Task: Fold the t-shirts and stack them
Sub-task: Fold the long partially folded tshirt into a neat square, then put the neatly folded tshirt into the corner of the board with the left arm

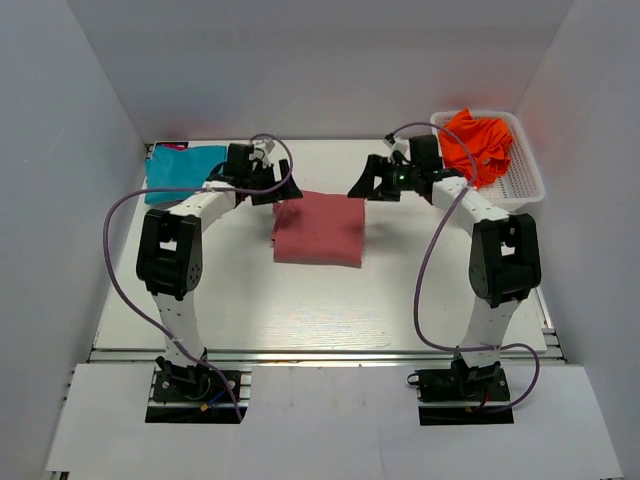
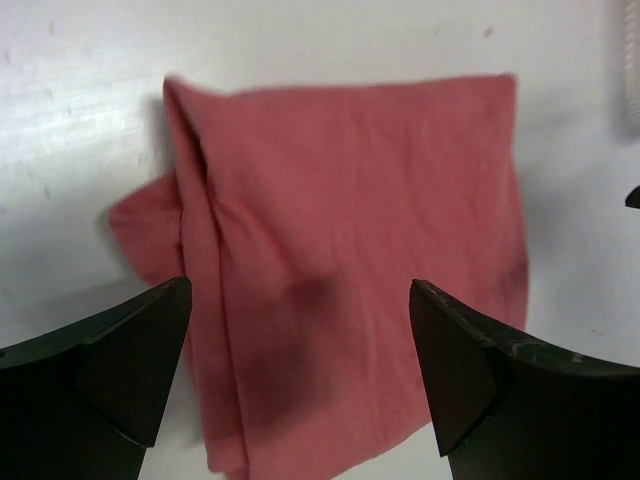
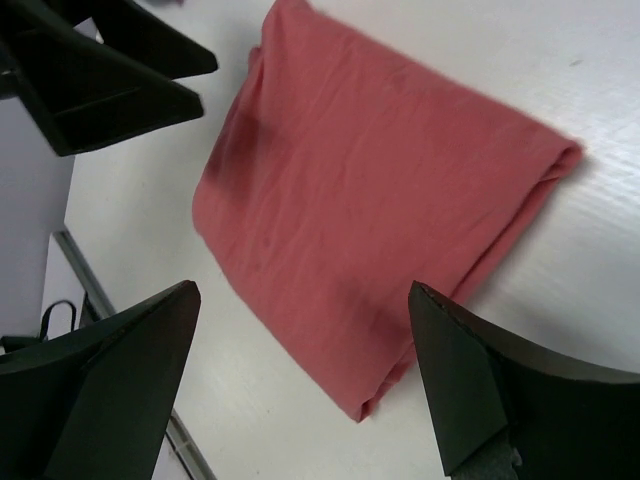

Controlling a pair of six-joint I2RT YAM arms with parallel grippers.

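The salmon t-shirt (image 1: 320, 229) lies folded into a rough square on the table's middle; it also shows in the left wrist view (image 2: 350, 250) and the right wrist view (image 3: 370, 220). A small flap sticks out at its far left corner. My left gripper (image 1: 272, 188) is open and empty above the shirt's far left edge. My right gripper (image 1: 368, 186) is open and empty above its far right corner. The teal t-shirt (image 1: 183, 168) lies folded at the far left. The orange t-shirt (image 1: 478, 145) is bunched in the basket.
A white mesh basket (image 1: 525, 185) stands at the far right of the table. White walls enclose the table on three sides. Purple cables loop from both arms.
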